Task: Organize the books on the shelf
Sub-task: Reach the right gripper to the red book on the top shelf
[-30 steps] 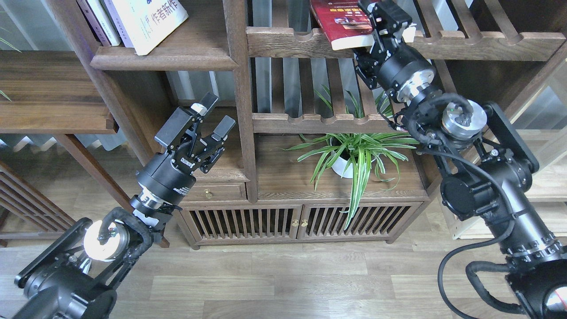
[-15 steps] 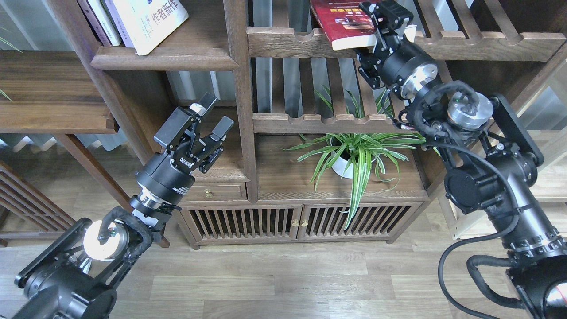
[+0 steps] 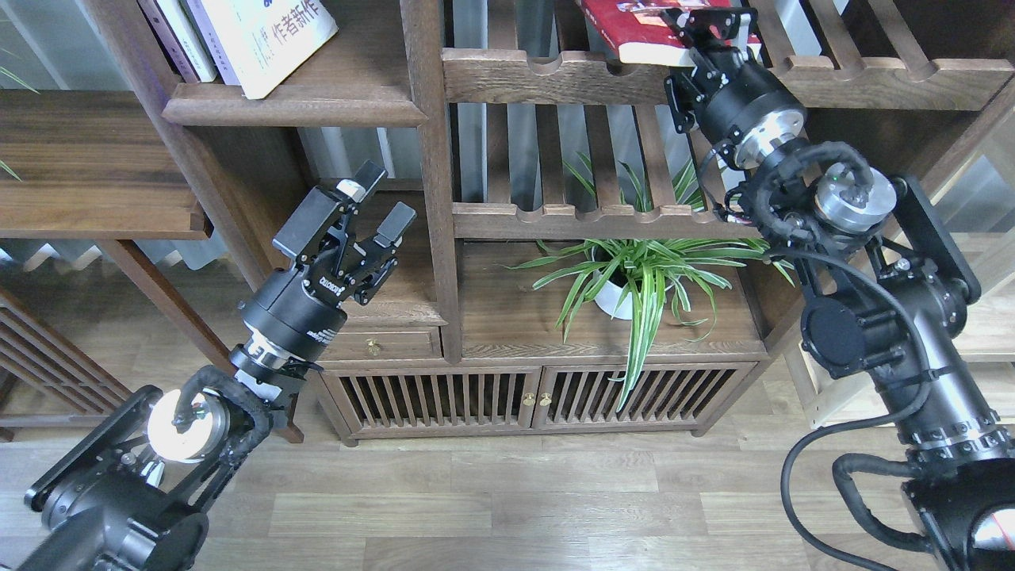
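The dark red book (image 3: 634,24) lies at the top of the view over a slatted rack's notched front rail (image 3: 555,71). My right gripper (image 3: 710,28) is shut on the red book's near right corner. On the solid dark-brown shelf (image 3: 293,103) at top left lean the thick white book with black Chinese characters (image 3: 262,36) and the thin pale lavender book (image 3: 170,36), both cut off by the top edge. My left gripper (image 3: 373,206) is open and empty, below that shelf and left of the bookcase upright (image 3: 432,182).
A potted spider plant (image 3: 634,277) stands on the cabinet top (image 3: 539,317) under the lower slatted rack (image 3: 587,218). A cabinet with slatted doors (image 3: 492,396) and a small drawer (image 3: 381,345) is below. A wooden side ledge (image 3: 87,174) juts out at left.
My right gripper has moved up and to the right, taking the red book with it toward the top edge of the view. My left gripper shifted slightly left and stays open.
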`<action>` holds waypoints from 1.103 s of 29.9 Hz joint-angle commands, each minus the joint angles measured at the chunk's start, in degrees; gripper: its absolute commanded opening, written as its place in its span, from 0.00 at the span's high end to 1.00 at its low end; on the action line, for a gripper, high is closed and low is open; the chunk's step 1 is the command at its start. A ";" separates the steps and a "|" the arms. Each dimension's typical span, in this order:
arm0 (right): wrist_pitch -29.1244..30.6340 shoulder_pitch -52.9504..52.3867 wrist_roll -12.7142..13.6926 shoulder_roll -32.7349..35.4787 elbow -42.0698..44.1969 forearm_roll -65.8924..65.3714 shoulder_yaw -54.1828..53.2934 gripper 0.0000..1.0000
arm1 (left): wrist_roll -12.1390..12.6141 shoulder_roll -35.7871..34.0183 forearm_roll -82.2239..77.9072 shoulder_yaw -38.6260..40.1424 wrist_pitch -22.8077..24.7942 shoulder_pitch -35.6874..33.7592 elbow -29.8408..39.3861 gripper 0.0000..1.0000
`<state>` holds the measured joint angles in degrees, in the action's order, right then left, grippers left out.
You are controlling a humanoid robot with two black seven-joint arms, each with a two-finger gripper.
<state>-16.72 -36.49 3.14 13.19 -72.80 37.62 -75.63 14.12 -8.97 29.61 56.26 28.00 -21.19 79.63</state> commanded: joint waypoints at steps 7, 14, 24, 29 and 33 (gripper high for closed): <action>0.63 0.36 0.03 0.17 -1.64 0.17 -0.22 0.96 | -0.06 0.00 0.00 -0.09 0.00 -0.52 0.09 0.11; 7.21 2.38 0.03 0.61 -2.78 0.17 -0.48 0.96 | 0.03 -0.08 -0.17 -0.45 0.00 -0.43 0.09 0.10; 28.47 11.08 0.47 4.30 -3.05 0.09 0.40 0.97 | 0.03 0.09 -0.08 -0.36 0.00 -0.52 -0.35 0.10; 37.09 11.79 0.47 4.30 -3.22 0.09 0.75 0.97 | 0.12 1.14 -0.08 -0.18 0.00 -2.10 -0.35 0.10; 44.72 12.05 0.55 3.42 -3.23 0.00 3.81 0.98 | 0.12 2.02 -0.08 -0.27 0.00 -3.15 -0.35 0.10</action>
<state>22.82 -24.65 3.62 17.04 -76.00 37.69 -74.09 14.22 -7.55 29.52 56.08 28.00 -23.50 79.27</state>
